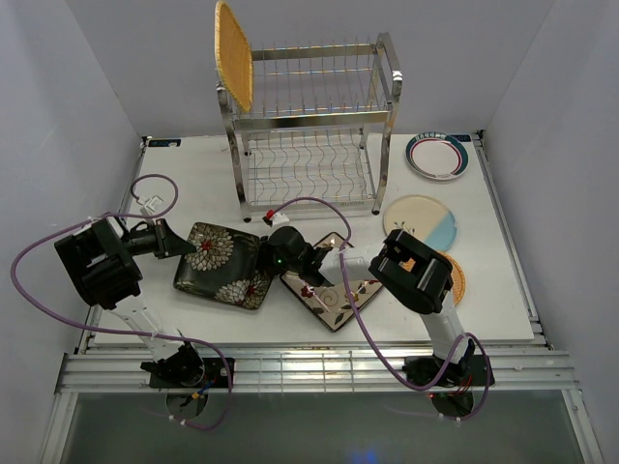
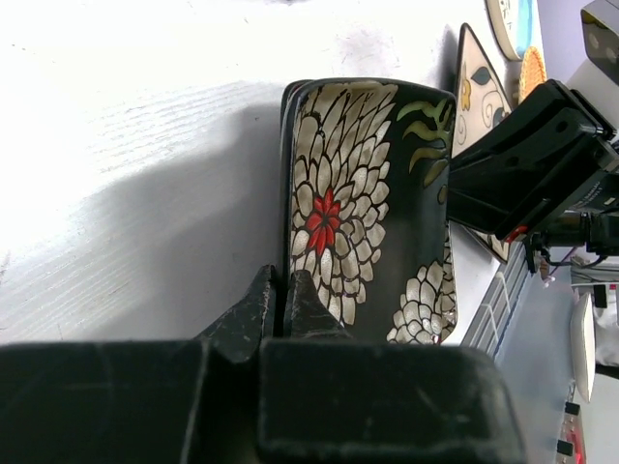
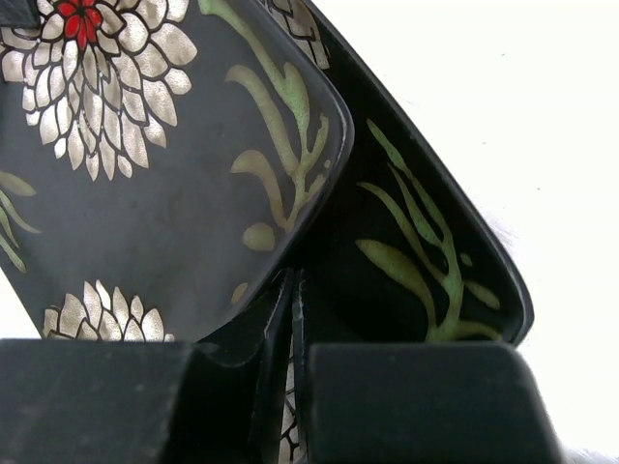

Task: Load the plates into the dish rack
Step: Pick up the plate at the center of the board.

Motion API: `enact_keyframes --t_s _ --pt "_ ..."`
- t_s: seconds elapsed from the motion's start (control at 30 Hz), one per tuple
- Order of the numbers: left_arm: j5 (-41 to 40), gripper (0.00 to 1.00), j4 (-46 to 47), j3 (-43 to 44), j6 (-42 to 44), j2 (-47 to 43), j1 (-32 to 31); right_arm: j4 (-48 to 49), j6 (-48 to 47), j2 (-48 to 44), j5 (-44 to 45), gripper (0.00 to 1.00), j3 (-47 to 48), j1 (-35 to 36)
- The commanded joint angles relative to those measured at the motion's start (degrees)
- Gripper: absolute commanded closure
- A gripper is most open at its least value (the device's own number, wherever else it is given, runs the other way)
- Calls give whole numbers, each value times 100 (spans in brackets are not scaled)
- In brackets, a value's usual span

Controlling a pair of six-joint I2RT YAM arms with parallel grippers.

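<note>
Two black square plates with white flowers (image 1: 224, 267) lie stacked at the centre left of the table. My left gripper (image 1: 190, 249) is shut on the stack's left rim; in the left wrist view the left gripper (image 2: 280, 280) pinches the edge of the black plate (image 2: 368, 193). My right gripper (image 1: 265, 261) is at the stack's right side. In the right wrist view the right gripper (image 3: 292, 280) is shut, its tips tucked under the raised rim of the upper black plate (image 3: 145, 174), above the lower one (image 3: 426, 242). The dish rack (image 1: 309, 126) stands behind, with a woven plate (image 1: 233, 53) upright on its top tier.
A cream floral square plate (image 1: 334, 295) lies under the right arm's wrist. To the right are a cream-blue round plate (image 1: 422, 222), a teal-rimmed round plate (image 1: 437, 156) and a woven orange plate (image 1: 455, 277) partly hidden by the right arm.
</note>
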Motion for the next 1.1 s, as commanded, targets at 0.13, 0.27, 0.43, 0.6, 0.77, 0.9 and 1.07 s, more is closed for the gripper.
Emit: enact_keyframes --t_s 0.13,0.27,0.43,0.6,0.77,0.9,1.07 --pt "671 100 -864 397 646 -88 78 326 -14 -92 -38 92 92 62" --pt "741 100 -1145 494 716 -211 148 334 -22 -206 24 92 4 62" --pt "934 100 -1452 722 664 -422 297 326 -49 -338 112 89 -127 27" --pt "1022 100 -1470 819 383 -1028 315 335 -75 -479 226 89 -259 9" --pt "970 100 -1155 837 -370 -1792 324 369 -84 -610 261 89 -356 9" --pt "576 100 -330 670 -1417 -2644 315 457 -93 -733 270 88 -514 0" --pt "-14 100 840 380 -2534 -3823 324 528 -145 -1032 392 82 -760 0"
